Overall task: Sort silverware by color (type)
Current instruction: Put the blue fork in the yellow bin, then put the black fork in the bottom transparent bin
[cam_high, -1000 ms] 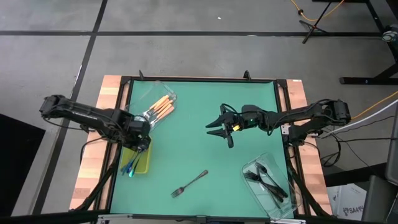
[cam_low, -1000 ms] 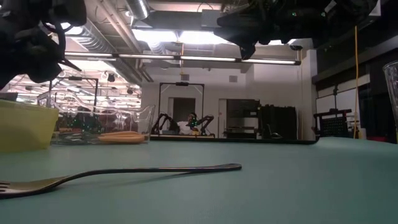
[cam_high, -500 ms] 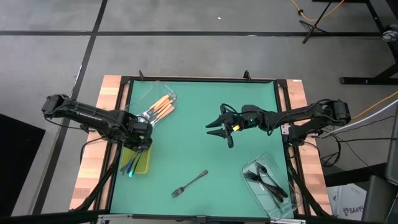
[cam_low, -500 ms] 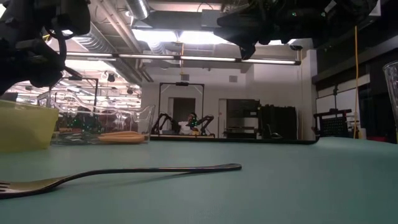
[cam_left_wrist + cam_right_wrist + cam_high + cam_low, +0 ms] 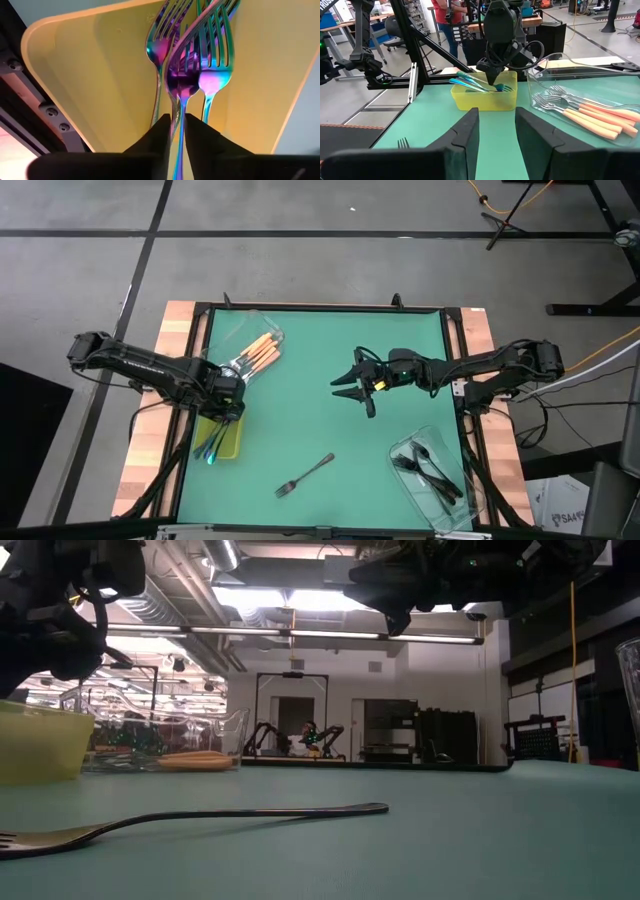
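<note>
My left gripper [image 5: 228,408] points down into the yellow-green tray [image 5: 232,442] at the table's left, just letting go of an iridescent fork [image 5: 181,87]. Three more iridescent forks [image 5: 212,75] lie in the tray, and their handles [image 5: 207,450] stick out over its near rim. Orange-handled forks [image 5: 260,355] lie in a clear tub at the far left. Dark forks [image 5: 428,468] lie in a clear tub [image 5: 455,505] at the near right. One dark grey fork [image 5: 305,473] lies flat on the mat near the near edge. My right gripper [image 5: 348,392] hovers open over the table's middle. My left gripper is opening its two fingers around the iridescent fork's handle just behind the head [image 5: 178,111]. It comes from above, pointing down into the tray [image 5: 492,75]. The fork's head [image 5: 182,82] lies among the other forks' heads in the tray.
The green mat [image 5: 300,410] is bare between the two arms apart from the lone fork. A raised black frame [image 5: 455,340] borders the mat. In the right wrist view a person [image 5: 447,15] stands in the room beyond the table.
My left gripper moved slightly toward the near edge and down over the yellow-green tray, then kept still and began to open. The right arm and the forks on the table have not moved.
</note>
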`<state>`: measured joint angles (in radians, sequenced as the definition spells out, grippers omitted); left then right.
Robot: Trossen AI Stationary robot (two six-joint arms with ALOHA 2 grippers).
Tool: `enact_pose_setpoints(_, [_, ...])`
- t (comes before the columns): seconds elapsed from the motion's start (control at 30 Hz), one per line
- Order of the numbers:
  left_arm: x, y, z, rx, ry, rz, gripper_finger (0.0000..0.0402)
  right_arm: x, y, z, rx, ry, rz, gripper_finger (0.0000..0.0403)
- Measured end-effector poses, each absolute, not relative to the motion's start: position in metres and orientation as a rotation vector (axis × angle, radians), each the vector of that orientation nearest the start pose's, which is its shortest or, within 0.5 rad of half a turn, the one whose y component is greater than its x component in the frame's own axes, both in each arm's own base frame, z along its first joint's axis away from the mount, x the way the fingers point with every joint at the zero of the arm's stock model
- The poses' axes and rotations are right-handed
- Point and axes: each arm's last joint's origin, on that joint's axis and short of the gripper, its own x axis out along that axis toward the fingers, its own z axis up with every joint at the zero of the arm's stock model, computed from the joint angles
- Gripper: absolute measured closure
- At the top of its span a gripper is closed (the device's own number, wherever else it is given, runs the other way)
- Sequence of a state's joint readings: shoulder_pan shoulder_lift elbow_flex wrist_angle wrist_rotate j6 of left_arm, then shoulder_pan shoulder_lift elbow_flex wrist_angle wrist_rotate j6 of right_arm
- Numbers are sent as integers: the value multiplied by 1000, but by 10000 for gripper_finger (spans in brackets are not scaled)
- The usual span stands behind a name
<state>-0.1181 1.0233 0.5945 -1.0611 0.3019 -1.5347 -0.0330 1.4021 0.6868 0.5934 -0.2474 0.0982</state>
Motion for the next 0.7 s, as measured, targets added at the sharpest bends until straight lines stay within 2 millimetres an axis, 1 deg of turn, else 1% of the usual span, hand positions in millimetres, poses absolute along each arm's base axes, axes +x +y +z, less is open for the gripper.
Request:
enact_pose_setpoints(0.17, [136,-25,186,-1326,1444,880,337,295,-3,237,115,132,208,285])
enact_pose_setpoints(0.43, [135,-25,189,-1351,1452,848,338,295,-3,237,115,132,208,285])
enact_pose_setpoints(0.57, [136,-26,199,-1371,1419,800,338,295,-3,237,115,132,208,285])
enact_pose_setpoints(0.7, [138,-26,215,-1393,1367,736,338,295,-3,237,115,133,208,285])
